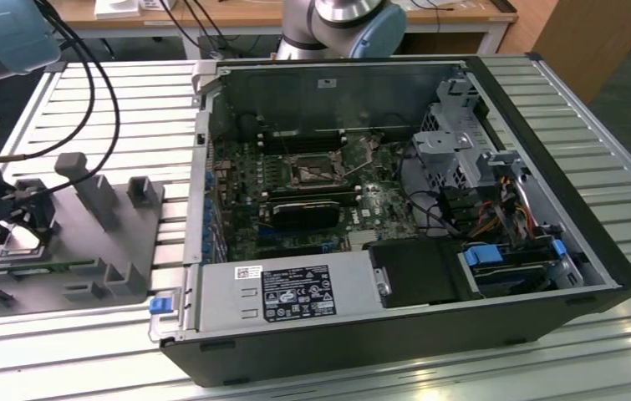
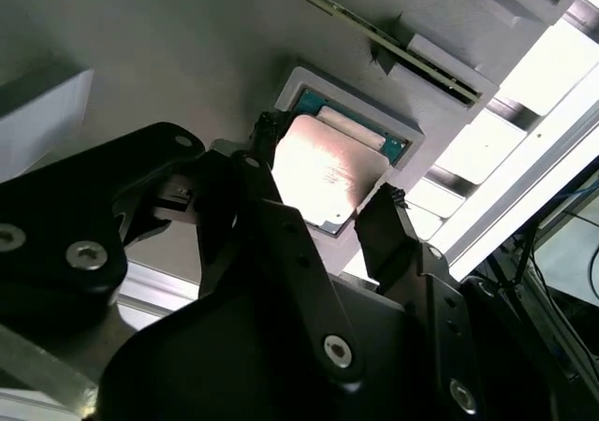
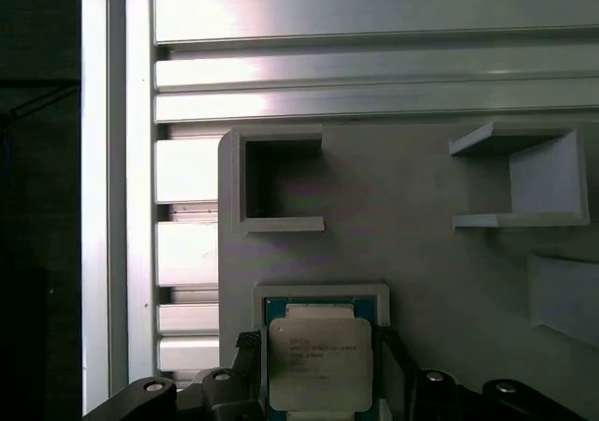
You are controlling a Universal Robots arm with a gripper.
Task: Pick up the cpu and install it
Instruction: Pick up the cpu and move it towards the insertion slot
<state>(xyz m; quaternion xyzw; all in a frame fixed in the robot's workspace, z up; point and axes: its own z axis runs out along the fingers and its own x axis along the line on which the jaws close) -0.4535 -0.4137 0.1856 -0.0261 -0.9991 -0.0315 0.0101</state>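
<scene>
The cpu (image 2: 323,173) is a flat square chip with a shiny silver top; it sits in the square recess (image 2: 398,140) of the grey fixture (image 2: 187,47). My gripper (image 2: 326,166) is shut on it, with one black fingertip (image 2: 267,129) against each of two opposite edges. The first wrist view has the cpu (image 3: 320,360) between the fingers, inside the recess rim (image 3: 323,295). In the exterior view my gripper (image 1: 20,205) hangs over the fixture (image 1: 81,251) at the exterior view's left. The motherboard socket (image 1: 318,171) lies inside the open computer case (image 1: 404,209).
The fixture carries upright grey posts (image 1: 92,192) close beside my gripper. Black cables (image 1: 98,100) run from the arm over the slatted aluminium table (image 1: 58,334). The case's walls, drive cage (image 1: 449,125) and power supply (image 1: 282,292) surround the motherboard.
</scene>
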